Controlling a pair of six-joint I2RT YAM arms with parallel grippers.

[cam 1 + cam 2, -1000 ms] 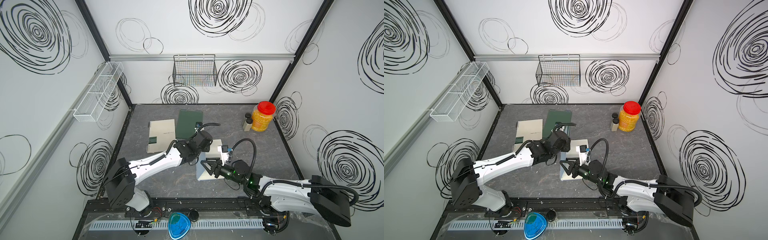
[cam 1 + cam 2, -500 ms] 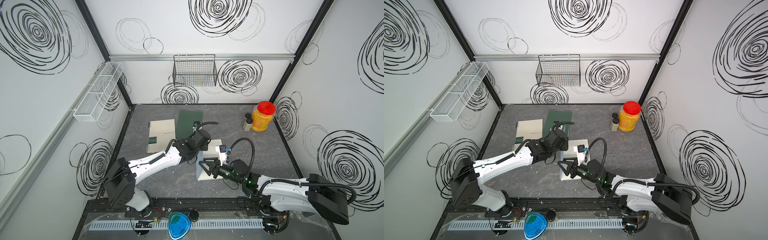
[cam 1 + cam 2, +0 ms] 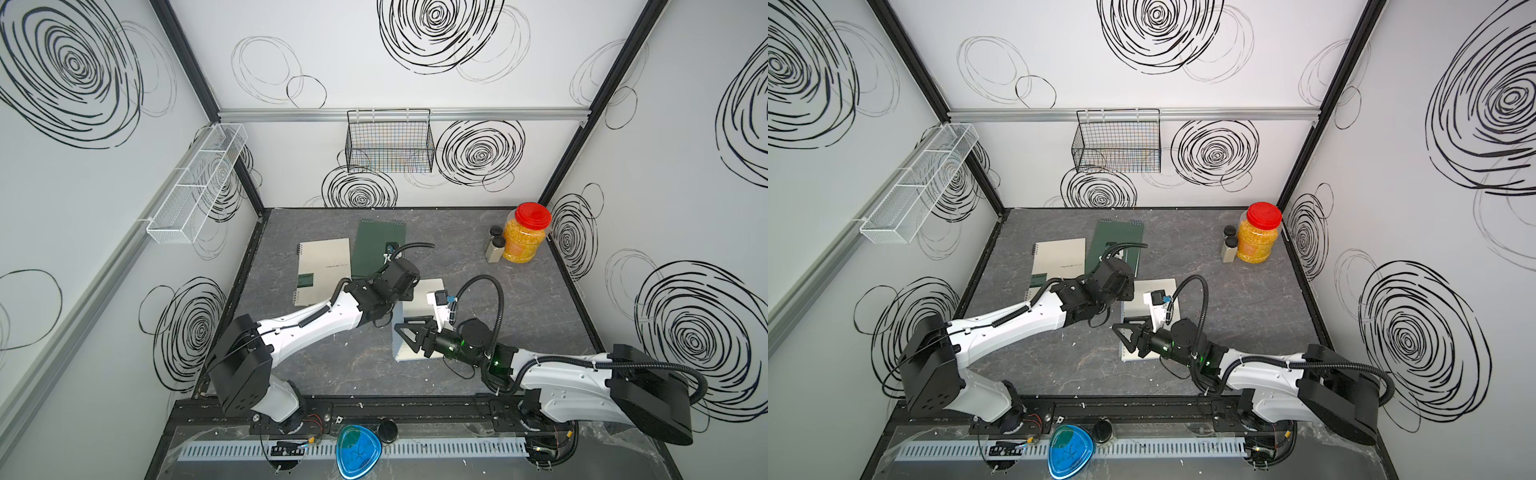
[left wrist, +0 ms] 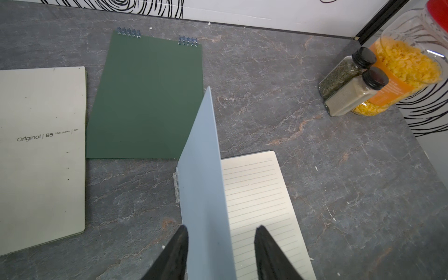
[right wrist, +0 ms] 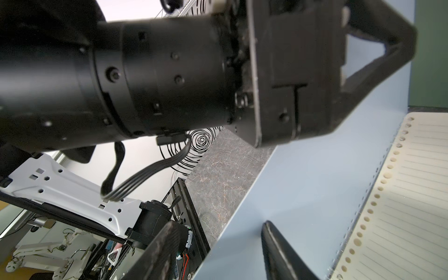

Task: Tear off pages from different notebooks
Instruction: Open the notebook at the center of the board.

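Observation:
Three notebooks lie on the grey table. The cream notebook (image 3: 324, 266) and the dark green notebook (image 3: 374, 245) are closed. The light blue notebook (image 3: 428, 291) is open, its blue cover (image 4: 203, 169) standing nearly upright beside a lined cream page (image 4: 257, 194). That page sits in the rings along its holed edge (image 5: 378, 194). My left gripper (image 4: 219, 244) is open astride the cover, one finger on each side of it. My right gripper (image 3: 405, 332) is open too, astride the cover's free edge (image 5: 242, 206) nearer the table's front.
A red-lidded jar of yellow pieces (image 3: 525, 237) and two small spice bottles (image 3: 494, 249) stand at the back right. A black wire basket (image 3: 388, 141) hangs on the back wall. A white mesh shelf (image 3: 195, 187) hangs on the left wall.
The right gripper has edged slightly left along the open notebook. The left arm has hardly moved.

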